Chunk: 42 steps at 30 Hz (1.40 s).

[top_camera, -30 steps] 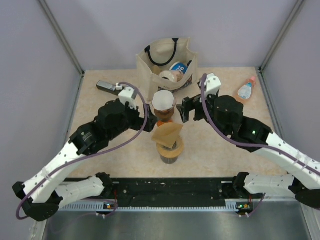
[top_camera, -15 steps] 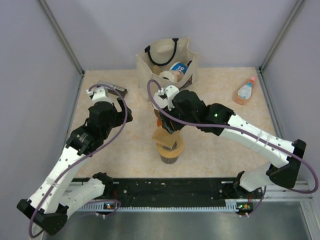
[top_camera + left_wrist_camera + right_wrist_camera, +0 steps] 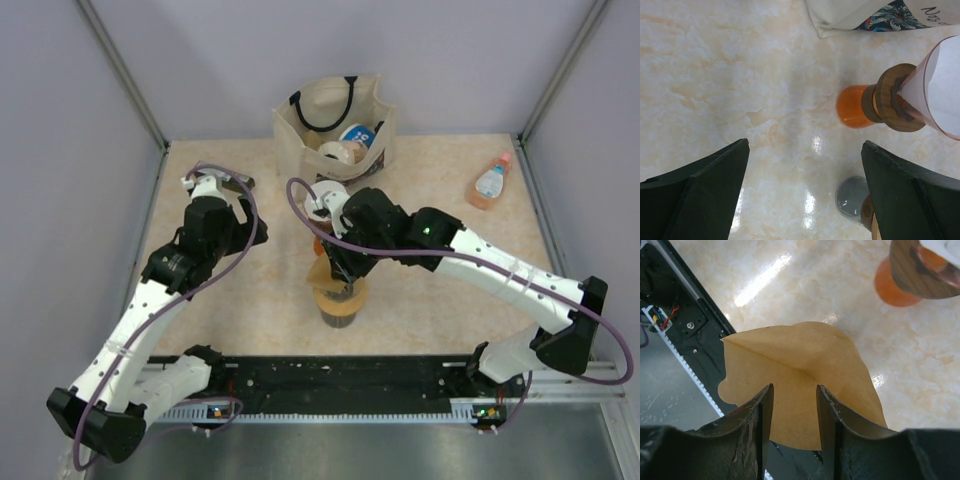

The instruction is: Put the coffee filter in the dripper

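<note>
Since a second ago both arms have moved: the right arm has moved a little to the left and nearer to the arm bases, and the left arm has moved a little to the left.

Nearest to the arm bases, a tan folded paper (image 3: 790,355) lies on top of a dark jar (image 3: 340,308) in the middle. The right pincer (image 3: 794,387) hangs directly over this paper with its jaws drawn narrow and a small gap between them. The paper shows through the gap, but I cannot tell if the fingers already pinch it.

Just behind the jar stands an orange glass carafe (image 3: 855,106) with a wooden collar (image 3: 892,97), and the dripper (image 3: 951,131) sits in this collar. The coffee filter (image 3: 940,85), white, is already inside the cone of the dripper.

To the left of the carafe, well apart from it, the left pincer (image 3: 805,145) hovers over bare bench with its jaws wide and nothing between them.

At the far edge stands a cloth bag (image 3: 300,125) with several packets in it, and at the far right there is a small bottle (image 3: 490,182).
</note>
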{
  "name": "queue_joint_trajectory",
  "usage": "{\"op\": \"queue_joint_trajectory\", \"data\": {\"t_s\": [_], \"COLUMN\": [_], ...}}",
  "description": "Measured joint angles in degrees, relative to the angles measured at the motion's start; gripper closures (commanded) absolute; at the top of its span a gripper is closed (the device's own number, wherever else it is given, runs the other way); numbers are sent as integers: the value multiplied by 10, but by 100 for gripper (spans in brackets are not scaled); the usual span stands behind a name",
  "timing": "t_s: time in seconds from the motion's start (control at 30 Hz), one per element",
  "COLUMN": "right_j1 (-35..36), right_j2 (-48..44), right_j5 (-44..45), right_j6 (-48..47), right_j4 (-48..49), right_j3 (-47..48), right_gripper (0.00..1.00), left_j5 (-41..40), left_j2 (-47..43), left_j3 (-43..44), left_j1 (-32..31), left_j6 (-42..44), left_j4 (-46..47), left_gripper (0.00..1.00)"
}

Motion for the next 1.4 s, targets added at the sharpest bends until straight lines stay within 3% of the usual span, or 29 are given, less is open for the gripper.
{"op": "queue_joint_trajectory", "data": {"t_s": [0.7,1.0,1.4], "right_j1": [1,1,1], "right_j2": [41,64,77], "right_j5": [-10,-10,-10], "right_j6": [-21,-28,-33], "right_j4": [-10,-8,-16], "right_j3": [-17,-28,-38], "right_gripper": [69,83,90], "left_j5": [47,52,53], "left_j2": [26,30,41], "left_j3": [-1,-1,-1], "left_j1": [37,42,47], "left_j6": [2,3,3], "left_j4": [15,17,17], "left_gripper": [1,1,1]}}
